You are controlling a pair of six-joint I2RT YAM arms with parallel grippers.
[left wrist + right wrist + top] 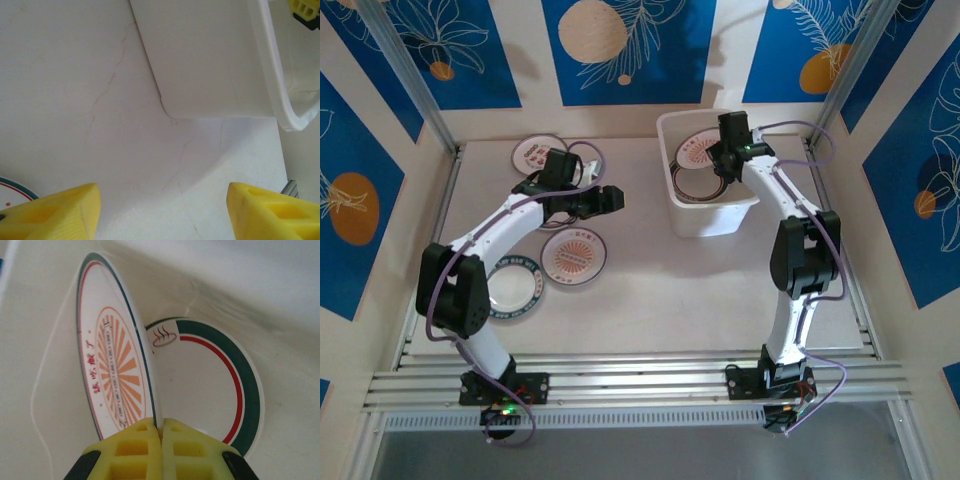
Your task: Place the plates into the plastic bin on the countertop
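Here, the table (650,310) bears the plastic bin (712,220) at one o'clock and four plates (573,253) around nine to ten. Inside the bin, the right gripper (161,432) pinches an orange-sunburst plate (115,375) by its rim; it looks stiff, slick and chippable. The left gripper (160,212) is spread and empty.

Blue leaf-print wall panels (660,70) behind, alu rail (640,380) at front edge.
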